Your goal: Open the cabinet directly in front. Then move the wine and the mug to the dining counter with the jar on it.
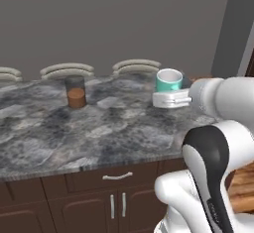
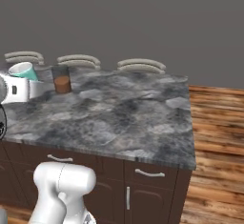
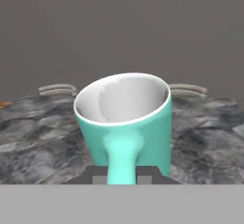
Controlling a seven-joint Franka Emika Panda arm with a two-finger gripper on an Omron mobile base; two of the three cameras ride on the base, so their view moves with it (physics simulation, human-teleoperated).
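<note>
The gripper (image 3: pixel 123 174) is pinched on the handle of the mug (image 3: pixel 125 123) — the teal cup is tilted a little, its pale inside open to the hand view. It hangs over the right part of the counter (image 1: pixel 99 133), above the marbled top. Farther left stands the jar (image 1: pixel 76 91), upright on the stone — well apart from the mug.

The dining counter (image 1: pixel 99 128) was viewed forward and downward from behind the arm, from its left and its right; the jar (image 1: pixel 76 92) and the mug (image 1: pixel 169 80) were shared. The mug was seen close up, handle-first, from the hand camera.
</note>
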